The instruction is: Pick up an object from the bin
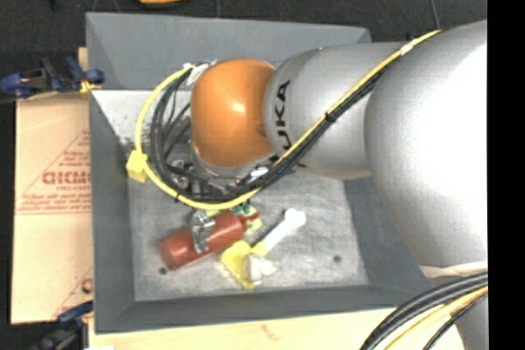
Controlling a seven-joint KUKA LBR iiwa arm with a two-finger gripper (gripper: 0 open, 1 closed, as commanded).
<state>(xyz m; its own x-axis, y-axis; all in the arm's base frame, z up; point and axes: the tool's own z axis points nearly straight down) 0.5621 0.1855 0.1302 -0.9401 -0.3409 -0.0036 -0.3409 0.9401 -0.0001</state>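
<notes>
Gripper sat low, right over a red cylinder lying on the bin's floor, lower left in the view. Whether it was open or closed could not be told. White stick and yellow block lay just beside the cylinder.

Grey metal bin: sloped walls, flat speckled floor. Back part of the floor is hidden by the arm. On the floor, front-left of centre, lies a red smooth cylinder on its side, approx. left-right, right end a bit further back. Just right of it is a white bone-shaped stick, lying diagonal, its near end touching a yellow wedge-like piece. A small white lump sits against the yellow piece, poss. part of it.
</notes>
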